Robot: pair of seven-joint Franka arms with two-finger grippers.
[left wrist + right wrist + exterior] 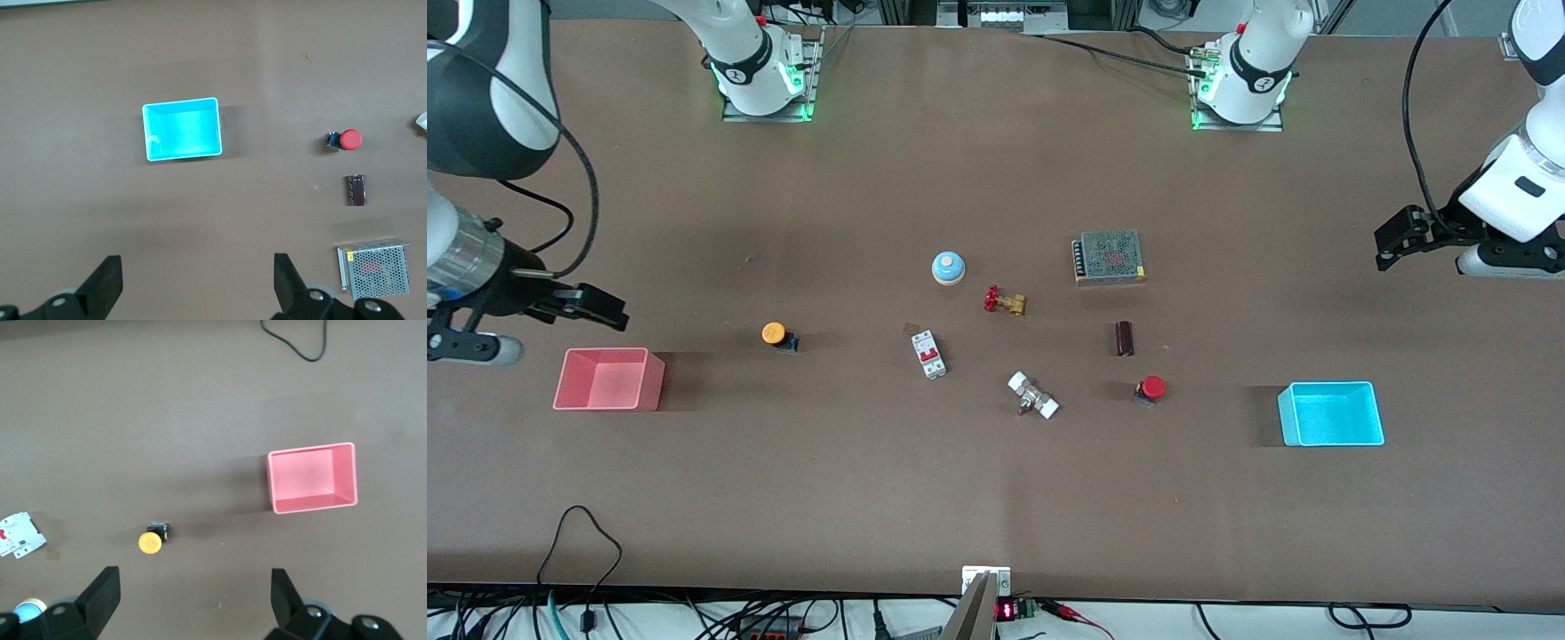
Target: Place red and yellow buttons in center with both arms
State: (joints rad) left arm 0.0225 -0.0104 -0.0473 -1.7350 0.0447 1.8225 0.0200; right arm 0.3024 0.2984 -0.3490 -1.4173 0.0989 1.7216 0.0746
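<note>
The left end effector (1392, 244) hangs wide open and empty over the bench (996, 498) edge at its arm's end; the right end effector (600, 307) likewise. Each should descend straight over its button: the red button (1152, 388) near the cyan tray (1331, 413), the yellow button (775, 334) near the pink tray (609, 380).

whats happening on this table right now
Nothing is being held yet. The left gripper hangs open above the table near the cyan tray, and the right gripper hangs open above the table near the pink tray. The red button and the yellow button sit untouched on the brown tabletop, either side of the clutter in the middle.
</note>
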